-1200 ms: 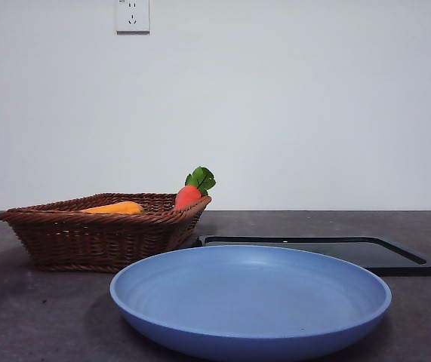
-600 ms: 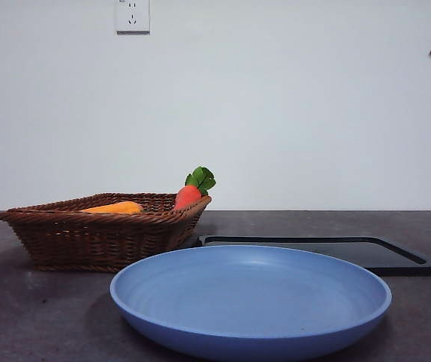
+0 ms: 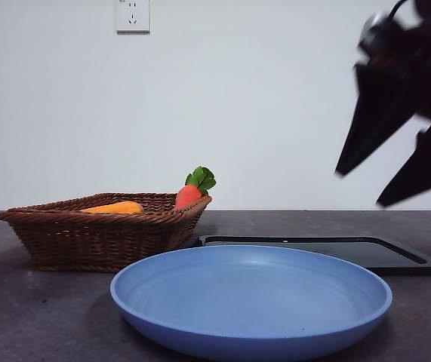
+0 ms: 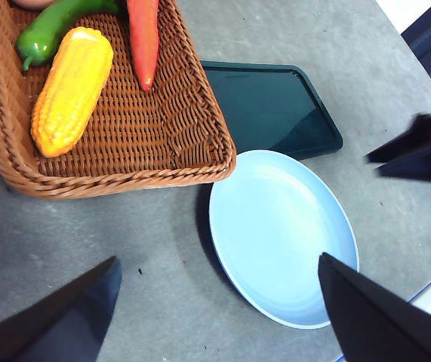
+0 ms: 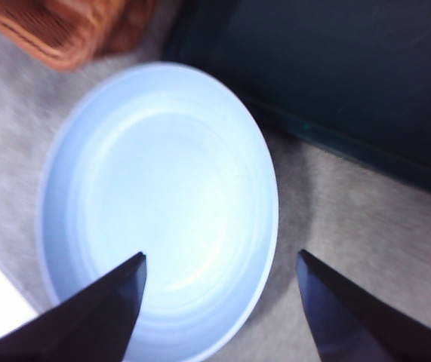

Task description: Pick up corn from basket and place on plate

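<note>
The corn [image 4: 72, 90] lies lengthwise in the brown wicker basket [image 4: 200, 162]; in the front view only its orange top [image 3: 113, 207] shows over the basket rim [image 3: 87, 219]. The light-blue plate [image 3: 250, 302] sits bare in front, to the right of the basket. My right gripper [image 3: 358, 189] hangs open high above the plate's right side; its wrist view looks down on the plate [image 5: 158, 204] between its jaws [image 5: 220, 255]. My left gripper [image 4: 217, 260] is open, high above the table between basket and plate [image 4: 283, 237].
A red-orange carrot [image 3: 187, 196] leans at the basket's right corner, and a green pepper [image 4: 49, 30] lies beside the corn. A flat black tray [image 3: 321, 249] lies behind the plate. The right arm's jaws [image 4: 415, 151] show in the left wrist view.
The right arm has swung down from the top right corner into the front view, large and dark. The left arm's tip stays at the top left corner. Nothing on the table moved.
</note>
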Motion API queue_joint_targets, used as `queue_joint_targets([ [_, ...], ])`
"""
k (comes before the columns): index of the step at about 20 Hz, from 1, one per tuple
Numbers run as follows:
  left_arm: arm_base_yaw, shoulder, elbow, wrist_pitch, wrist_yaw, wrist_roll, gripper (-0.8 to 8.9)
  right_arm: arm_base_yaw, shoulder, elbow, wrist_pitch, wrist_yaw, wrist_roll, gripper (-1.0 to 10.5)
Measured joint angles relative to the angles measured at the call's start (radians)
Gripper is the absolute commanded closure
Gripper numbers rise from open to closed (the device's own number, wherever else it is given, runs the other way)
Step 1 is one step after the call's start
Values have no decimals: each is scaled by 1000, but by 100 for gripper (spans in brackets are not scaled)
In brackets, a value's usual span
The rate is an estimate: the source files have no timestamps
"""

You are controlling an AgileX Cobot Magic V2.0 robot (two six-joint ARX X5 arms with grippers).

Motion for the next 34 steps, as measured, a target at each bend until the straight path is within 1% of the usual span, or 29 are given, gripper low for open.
queue_joint_targets([
  [6,0,0,0,0,0,0,387,26,186,0,48,0,4,629],
  [9,0,0,0,0,0,0,387,42,229,0,61,0,4,705],
  [14,0,0,0,0,0,0,387,60,267,0,69,3,3,894],
  [16,0,0,0,0,0,0,387,60,267,0,69,15,4,945],
  [17,0,3,0,0,0,0,387,60,267,0,68,30,6,945],
  [22,-5,53,1,10,-13,17,387,61,266,1,50,29,12,945],
  [25,-28,127,24,51,-58,27,387,61,225,1,8,36,11,945],
  [27,-58,198,71,62,-116,50,387,60,163,1,-16,36,11,945],
  [31,-132,399,215,66,-253,124,387,60,35,1,-82,36,11,945],
  [34,-183,583,340,67,-337,189,387,49,-71,1,-106,35,13,945],
])
